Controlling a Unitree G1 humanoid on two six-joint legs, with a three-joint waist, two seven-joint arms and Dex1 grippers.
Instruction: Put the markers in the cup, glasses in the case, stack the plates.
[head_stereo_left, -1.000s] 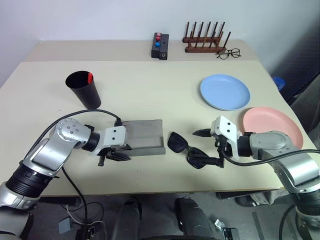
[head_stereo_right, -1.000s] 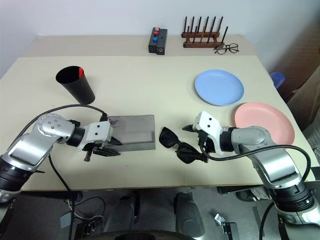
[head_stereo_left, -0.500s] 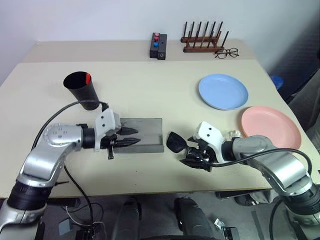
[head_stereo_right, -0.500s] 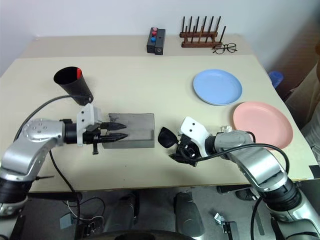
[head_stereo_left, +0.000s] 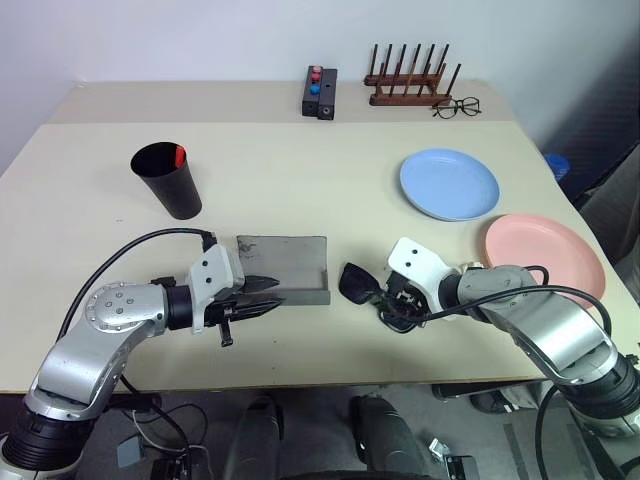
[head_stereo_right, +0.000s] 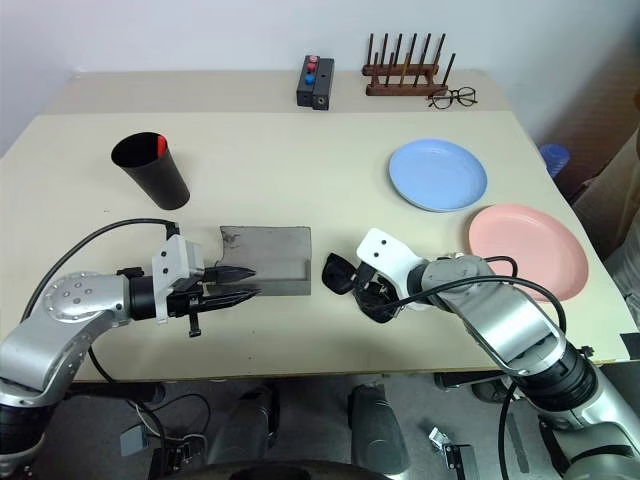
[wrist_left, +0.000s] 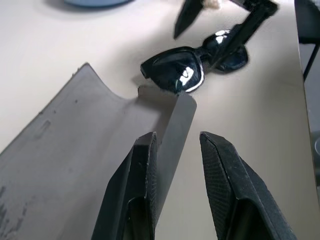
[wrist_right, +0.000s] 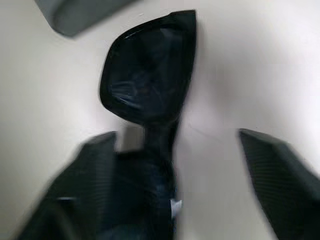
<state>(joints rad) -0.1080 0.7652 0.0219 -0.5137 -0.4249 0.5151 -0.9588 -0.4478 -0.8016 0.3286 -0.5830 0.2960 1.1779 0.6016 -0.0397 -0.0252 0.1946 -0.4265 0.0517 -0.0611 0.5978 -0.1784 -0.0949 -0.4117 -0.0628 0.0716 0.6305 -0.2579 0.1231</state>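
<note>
**Both grippers down at the sunglasses and case**

The right gripper (wrist_right: 172, 165) has its two black fingers (wrist_right: 272, 175) spread to either side of the black chunky-framed sunglasses with dark lenses (head_stereo_left: 372, 291); a gap shows between one finger and the frame, so the fingers straddle the glasses without clamping them. The glasses lie on the beige tabletop (head_stereo_left: 300, 170) just beside the end of the grey oblong hard-shell glasses case (head_stereo_left: 290, 265), which lies open and flat.

The left gripper (wrist_left: 175, 150) holds its fingers (wrist_left: 145, 175) a little apart, with the raised near edge of the case lying between them in the left wrist view; whether they press on that edge cannot be told.

Further out, the tall black tapered plastic tumbler (head_stereo_left: 168, 181) stands upright towards the left of the table, well apart from the case, with the red cap of a marker (head_stereo_left: 179, 155) showing inside its rim. On the right side the round light blue plate (head_stereo_left: 449, 184) and the round salmon pink plate (head_stereo_left: 544, 252) lie side by side, not stacked.

Along the back edge are a small black box with coloured buttons (head_stereo_left: 320, 91), a dark wooden peg rack (head_stereo_left: 412, 78) and thin-framed clear-lens spectacles (head_stereo_left: 457, 107).
</note>
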